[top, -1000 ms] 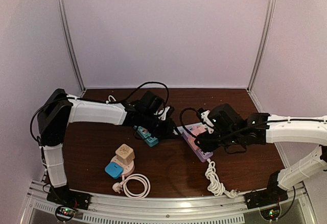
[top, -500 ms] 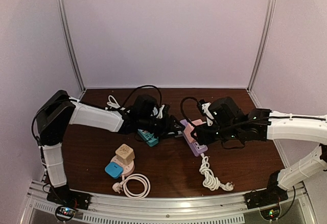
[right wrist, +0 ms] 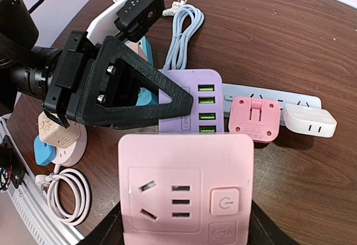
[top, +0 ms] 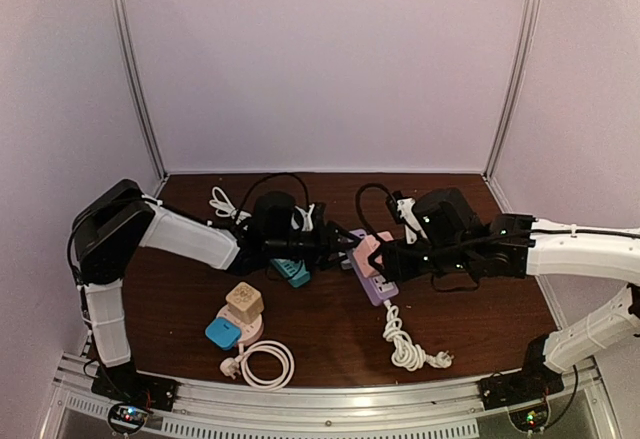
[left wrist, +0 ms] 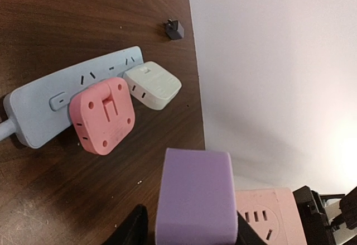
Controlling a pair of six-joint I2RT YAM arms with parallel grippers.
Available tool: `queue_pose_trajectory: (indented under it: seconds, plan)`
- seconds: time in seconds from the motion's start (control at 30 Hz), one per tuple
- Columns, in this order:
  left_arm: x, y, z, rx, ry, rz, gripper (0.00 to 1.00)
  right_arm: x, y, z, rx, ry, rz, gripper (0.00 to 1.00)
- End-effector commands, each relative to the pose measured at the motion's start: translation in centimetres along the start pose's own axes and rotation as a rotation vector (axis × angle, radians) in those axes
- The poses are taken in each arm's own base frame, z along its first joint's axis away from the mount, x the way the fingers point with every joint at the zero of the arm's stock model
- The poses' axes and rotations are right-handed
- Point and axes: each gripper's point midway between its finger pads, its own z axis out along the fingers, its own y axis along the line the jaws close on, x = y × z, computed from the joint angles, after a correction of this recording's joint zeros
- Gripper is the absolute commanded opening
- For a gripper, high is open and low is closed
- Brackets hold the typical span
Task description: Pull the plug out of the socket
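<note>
Dark wood table [top: 480,209], white walls. Left hand [top: 335,243] pinching purple USB power strip [right wrist: 189,97] at table middle, right against pink socket block [right wrist: 184,183] clamped in right hand [top: 398,259]. Plugged in or free, can't tell.

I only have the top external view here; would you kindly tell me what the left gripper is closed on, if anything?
Observer: The left wrist view shows the left gripper clamping a purple power strip.
Operator: Thank you. What does the right gripper hold?
Observer: The right gripper grips a pink socket cube with a power button.
Operator: Anything else I'm missing?
Observer: A white adapter sits beside a pink adapter on another power strip.
</note>
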Motion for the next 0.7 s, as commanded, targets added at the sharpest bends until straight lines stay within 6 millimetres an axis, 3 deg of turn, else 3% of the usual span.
queue_pose_trajectory:
  seconds: [0.0, 0.37, 0.6, 0.67]
  plan:
    - [-1.1, -0.6, -0.1, 0.064, -0.052, -0.002, 0.45, -2.6, 1.2, -1.4, -0.06, -0.103, 0.045, 0.35]
    - [-1.1, 0.2, 0.0, 0.053, -0.064, 0.007, 0.35, -2.0, 0.8, -1.6, -0.049, -0.089, 0.045, 0.35]
    - [-0.8, 1.0, 0.3, 0.003, -0.043, 0.047, 0.0, -2.6, 1.1, -1.6, -0.059, -0.102, 0.053, 0.35]
    - [-0.5, 2.5, 0.5, -0.084, -0.021, 0.082, 0.0, -3.0, 1.2, -1.8, -0.052, -0.103, 0.049, 0.34]
